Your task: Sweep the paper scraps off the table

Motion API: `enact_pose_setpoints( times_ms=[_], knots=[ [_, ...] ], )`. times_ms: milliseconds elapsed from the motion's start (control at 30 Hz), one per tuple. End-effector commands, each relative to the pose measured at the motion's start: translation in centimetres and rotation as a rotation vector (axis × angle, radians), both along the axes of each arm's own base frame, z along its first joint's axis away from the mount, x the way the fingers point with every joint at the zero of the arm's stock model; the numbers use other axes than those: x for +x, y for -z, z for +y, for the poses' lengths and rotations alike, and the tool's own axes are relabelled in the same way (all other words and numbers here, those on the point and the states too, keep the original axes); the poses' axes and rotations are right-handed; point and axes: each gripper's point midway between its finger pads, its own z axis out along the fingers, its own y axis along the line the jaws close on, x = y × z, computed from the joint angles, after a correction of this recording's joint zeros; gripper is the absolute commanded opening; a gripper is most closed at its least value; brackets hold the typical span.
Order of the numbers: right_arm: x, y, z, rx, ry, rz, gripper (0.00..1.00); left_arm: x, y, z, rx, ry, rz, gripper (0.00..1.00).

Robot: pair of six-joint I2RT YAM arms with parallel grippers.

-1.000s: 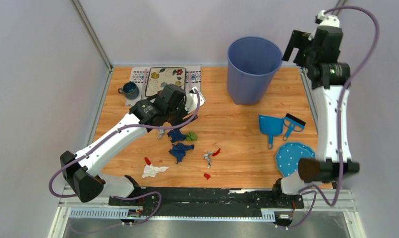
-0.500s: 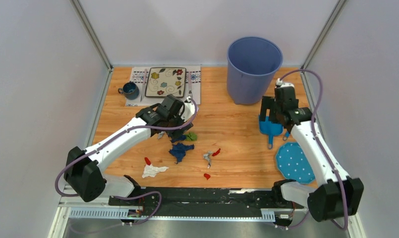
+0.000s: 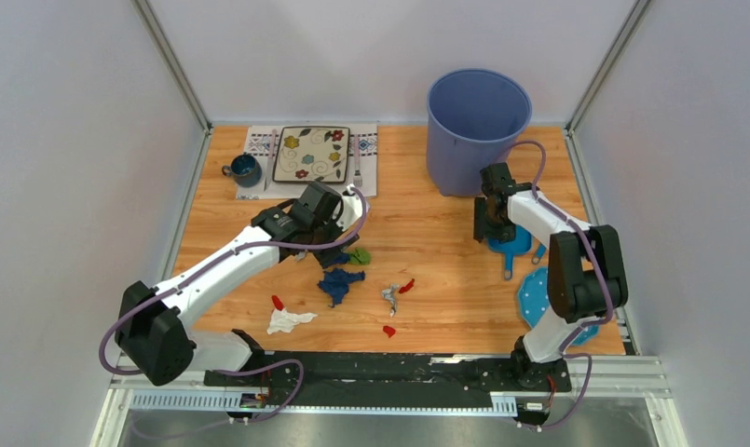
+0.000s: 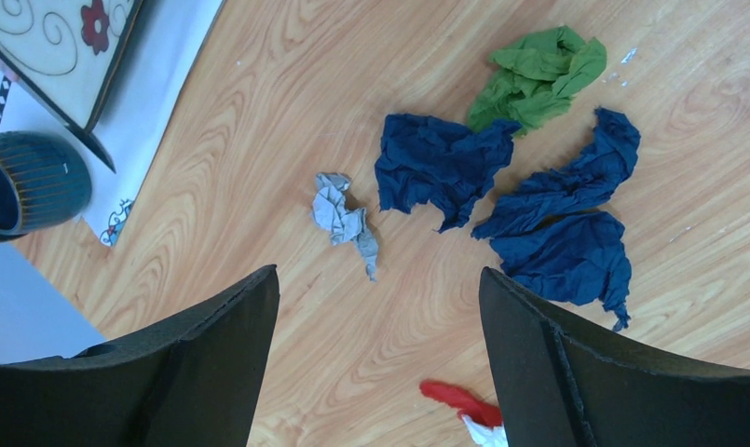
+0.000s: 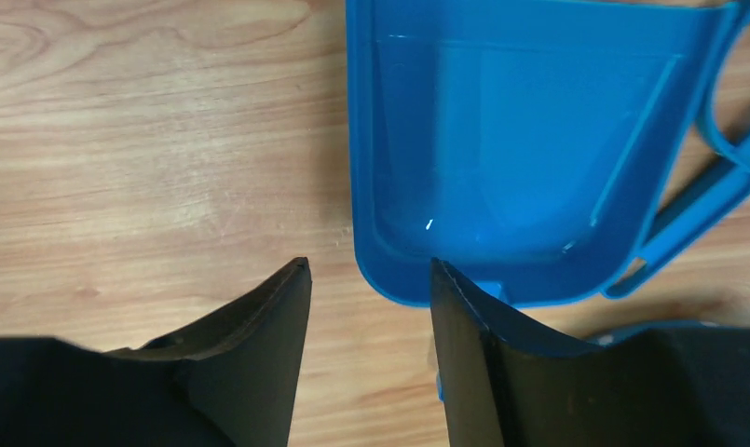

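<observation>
Paper scraps lie on the table (image 3: 427, 214): dark blue (image 3: 338, 284), green (image 3: 359, 255), white (image 3: 287, 320), silver-grey (image 3: 389, 296) and red (image 3: 408, 286). My left gripper (image 3: 322, 244) hovers over them, open. The left wrist view has green (image 4: 538, 79), two dark blue pieces (image 4: 441, 168), a grey bit (image 4: 343, 219) and a red one (image 4: 459, 400) ahead of the empty left gripper (image 4: 378, 272). My right gripper (image 3: 490, 228) is low at the blue dustpan (image 3: 512, 240). In its wrist view the right gripper (image 5: 370, 264) stands partly open at the dustpan's (image 5: 520, 140) rear corner, gripping nothing.
A blue brush (image 3: 550, 233) lies right of the dustpan. A tall blue bin (image 3: 476, 130) stands at the back. A polka-dot plate (image 3: 538, 298) lies near the right arm's base. Back left are a patterned plate (image 3: 311, 153) on a placemat (image 3: 259, 142) and a mug (image 3: 244, 169).
My right arm has swung down from high at the back right to the dustpan, and its jaws have narrowed. The left gripper has dipped slightly toward the scraps.
</observation>
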Motion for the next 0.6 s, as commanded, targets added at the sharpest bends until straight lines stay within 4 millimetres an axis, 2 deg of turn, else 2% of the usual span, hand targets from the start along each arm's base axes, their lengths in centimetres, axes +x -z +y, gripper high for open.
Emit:
enact_pose_setpoints(
  times_ms=[0, 67, 100, 167, 200, 267, 300, 400, 467, 500, 567],
  knots=[
    [2.1, 0.6, 0.6, 0.017, 0.02, -0.029, 0.48, 0.6, -1.4, 0.2, -0.025, -0.01, -0.062, 0.86],
    [2.3, 0.8, 0.5, 0.008, 0.029, -0.032, 0.4, 0.7, -1.5, 0.2, -0.026, -0.007, -0.065, 0.86],
    [2.3, 1.1, 0.5, 0.006, 0.032, -0.025, 0.3, 0.7, -1.5, 0.2, -0.027, -0.008, -0.064, 0.86],
    [2.1, 1.4, 0.5, 0.006, 0.033, -0.017, 0.23, 0.7, -1.4, 0.2, -0.026, -0.004, -0.063, 0.86],
    [2.1, 1.5, 0.5, 0.011, 0.035, -0.018, 0.15, 0.7, -1.5, 0.2, -0.025, -0.003, -0.063, 0.86],
    [1.9, 1.6, 0.5, 0.014, 0.04, -0.019, 0.07, 0.8, -1.5, 0.2, -0.027, -0.005, -0.065, 0.86],
    [1.8, 1.5, 0.7, 0.024, 0.041, -0.021, 0.0, 0.7, -1.5, 0.1, -0.027, -0.002, -0.063, 0.86],
    [1.4, 0.8, 2.0, 0.108, 0.049, -0.03, 0.0, 0.7, -1.6, 0.2, -0.022, 0.002, -0.065, 0.86],
    [1.3, 0.0, 3.7, 0.213, 0.072, -0.053, 0.0, 0.7, -1.7, 0.4, -0.016, 0.001, -0.069, 0.86],
    [0.9, -1.0, 4.9, 0.281, 0.061, -0.072, 0.0, 0.7, -1.7, 0.4, -0.014, 0.001, -0.072, 0.86],
    [1.2, -2.6, 6.9, 0.382, 0.084, -0.123, 0.0, 0.8, -1.8, 0.6, -0.004, -0.003, -0.078, 0.86]
  ],
)
